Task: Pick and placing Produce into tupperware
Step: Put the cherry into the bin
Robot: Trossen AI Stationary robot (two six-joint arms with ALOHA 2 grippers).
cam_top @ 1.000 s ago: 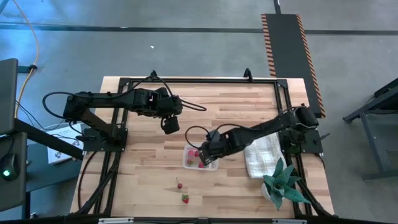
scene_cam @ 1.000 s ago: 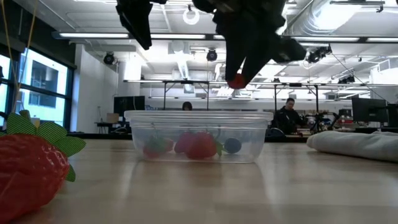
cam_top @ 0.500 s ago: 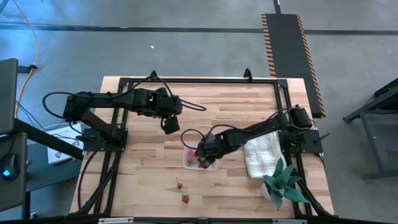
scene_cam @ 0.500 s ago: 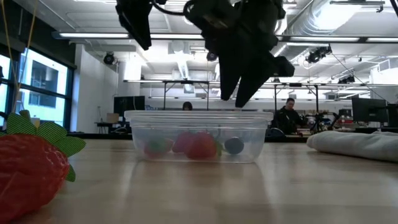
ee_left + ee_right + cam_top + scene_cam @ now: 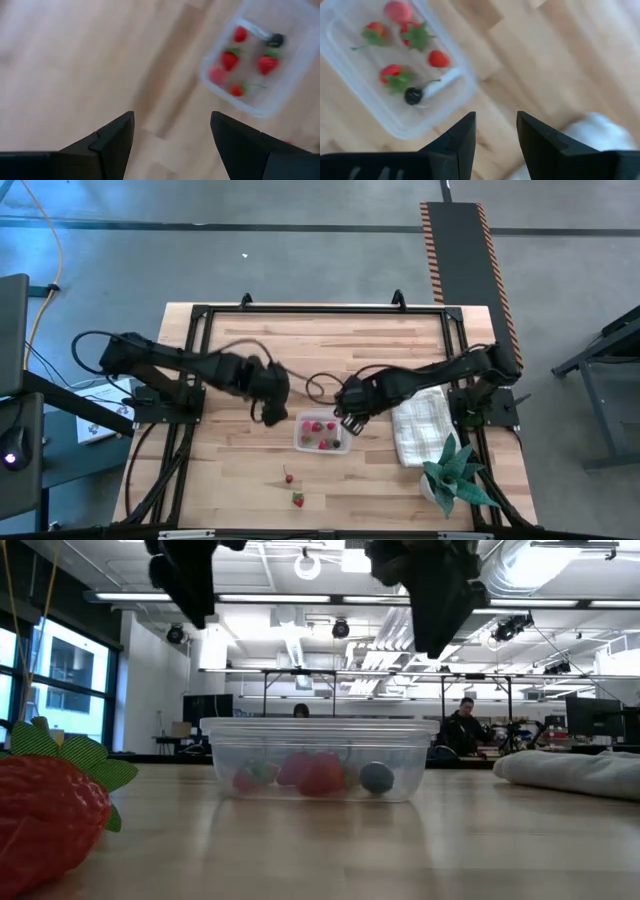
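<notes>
The clear tupperware (image 5: 322,433) sits on the wooden table and holds several red strawberry pieces (image 5: 393,75), a pinkish one (image 5: 397,10) and a dark berry (image 5: 412,96). Two more pieces lie on the bare wood nearer the near edge: a small red one (image 5: 288,477) and a strawberry (image 5: 297,500), which looms large in the low view (image 5: 50,815). My left gripper (image 5: 268,415) hovers open just left of the tupperware (image 5: 260,60). My right gripper (image 5: 347,418) hovers open above its far right corner (image 5: 465,85). Neither holds anything.
A white checked cloth (image 5: 422,425) lies right of the tupperware, with a green spiky plant (image 5: 455,475) at the near right corner. Black frame rails (image 5: 190,380) run along the table's edges. People sit in the room beyond (image 5: 462,730).
My right gripper held a red piece above the tupperware, let it go into the container, then rose and drew back toward the far right. My left gripper moved toward the near edge and down, ending beside the tupperware's left side.
</notes>
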